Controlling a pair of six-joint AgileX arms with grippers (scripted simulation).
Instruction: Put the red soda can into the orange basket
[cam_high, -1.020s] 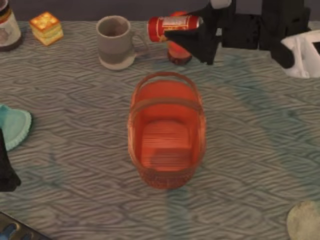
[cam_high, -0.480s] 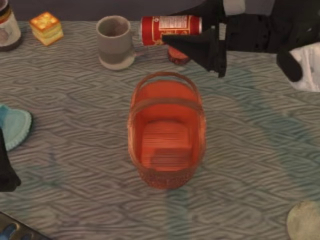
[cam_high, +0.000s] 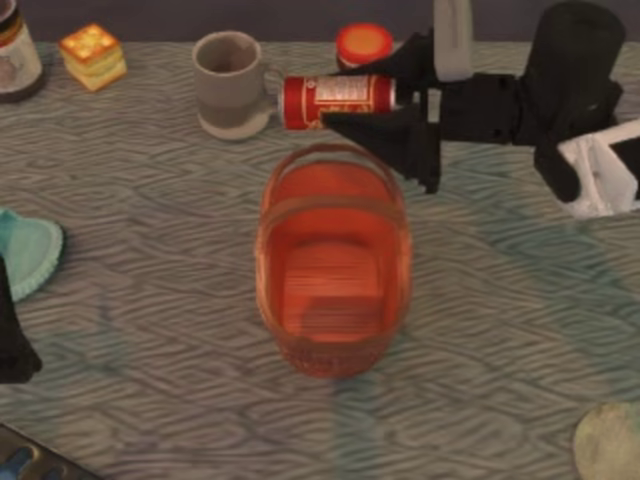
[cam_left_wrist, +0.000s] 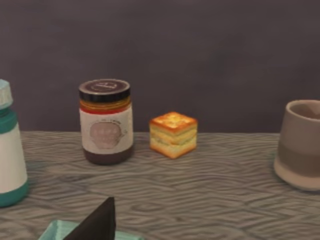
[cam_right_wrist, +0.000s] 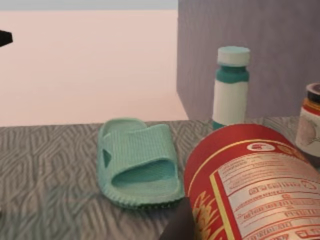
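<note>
The red soda can (cam_high: 335, 101) lies sideways in the air, just beyond the far rim of the orange basket (cam_high: 264, 250). My right gripper (cam_high: 385, 98) is shut on the can's silver-topped end, with the arm reaching in from the right. The right wrist view shows the can (cam_right_wrist: 250, 185) close up, label outward, with one dark finger (cam_right_wrist: 177, 225) against it. The basket stands upright mid-table with its arched handle across it, and nothing shows inside. My left gripper (cam_high: 10, 335) is parked at the left edge.
A grey mug (cam_high: 230, 80) stands left of the can, and a red-orange jar (cam_high: 364, 42) behind it. At far left are a yellow cube (cam_high: 92, 55), a dark-lidded jar (cam_left_wrist: 105, 121), a white-teal bottle (cam_right_wrist: 231, 87) and a teal slipper (cam_right_wrist: 137, 162). A pale disc (cam_high: 608, 440) lies near right.
My right gripper has carried the can toward the near side, to the basket's far rim, uncovering the red-orange jar behind it. The left arm has not moved.
</note>
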